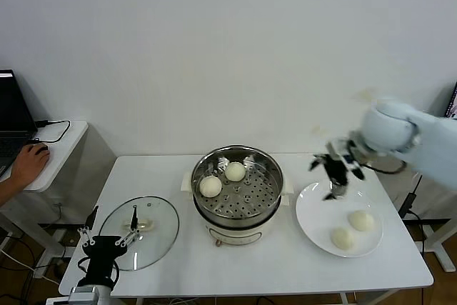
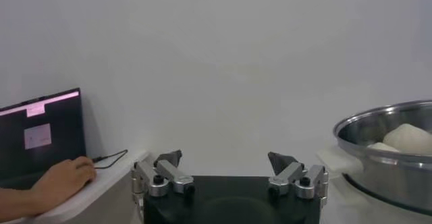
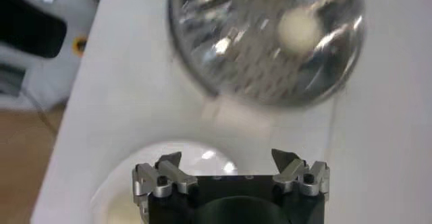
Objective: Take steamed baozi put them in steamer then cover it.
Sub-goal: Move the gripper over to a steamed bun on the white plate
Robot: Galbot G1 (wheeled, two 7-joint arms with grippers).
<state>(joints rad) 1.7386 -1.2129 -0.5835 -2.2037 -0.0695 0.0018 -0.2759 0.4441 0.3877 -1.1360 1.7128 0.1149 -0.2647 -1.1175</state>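
Halfway: two baozi (image 1: 222,178) sat in the steamer (image 1: 236,189), two on the plate (image 1: 312,226) (lid (image 1: 139,233) off); right gripper (image 1: 337,174) hovered spread, empty.

- A robot test room or lab, not a home kitchen: a bare white wall (image 1: 228,48) runs behind a plain white desk (image 1: 285,262) with thin metal legs.
- On the far left, a second desk (image 1: 61,149) carries an open laptop (image 1: 13,123) with a cable, and a person's hand (image 1: 28,163) rests there.
- Loose cables lie on the floor at left.
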